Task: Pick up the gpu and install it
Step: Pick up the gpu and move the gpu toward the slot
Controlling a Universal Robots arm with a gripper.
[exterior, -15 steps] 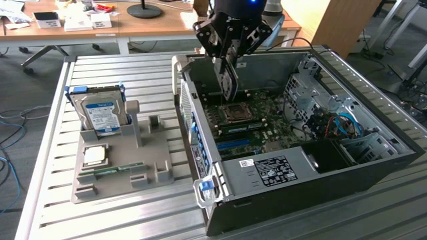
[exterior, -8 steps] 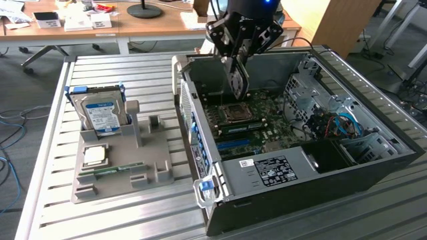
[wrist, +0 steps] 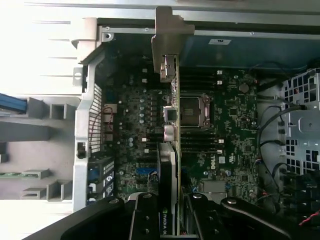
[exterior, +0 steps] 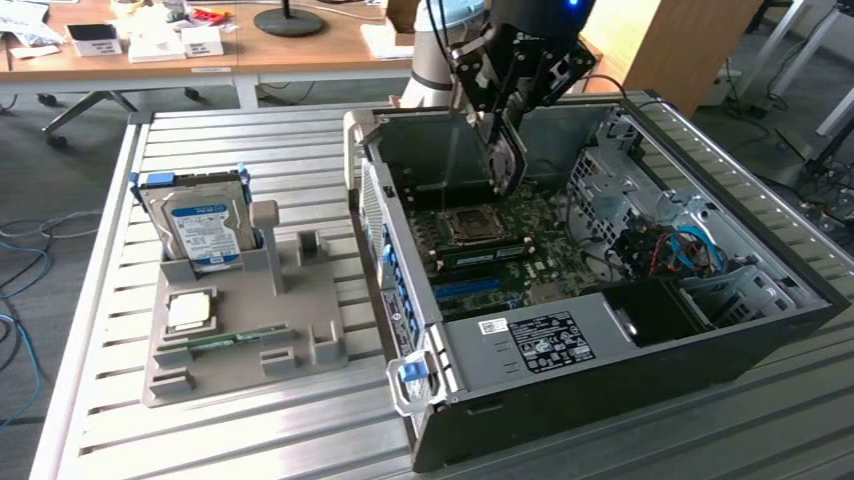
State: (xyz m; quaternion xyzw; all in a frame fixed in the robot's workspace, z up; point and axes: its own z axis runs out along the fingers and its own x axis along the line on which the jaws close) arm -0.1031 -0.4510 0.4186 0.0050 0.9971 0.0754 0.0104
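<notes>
Now one gpu point(exterior: 505, 165) edge-on in the grip of one tool point(wrist: 172, 222), over one open case point(exterior: 747, 330).

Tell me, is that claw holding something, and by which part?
Yes, the gripper clamps the gpu by its flat faces, at the end opposite its silver bracket.

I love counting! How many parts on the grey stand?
3: blue-labelled silver hard drive upright at back, square silver chip in middle, thin green memory stick at front; others possibly hidden.
</notes>
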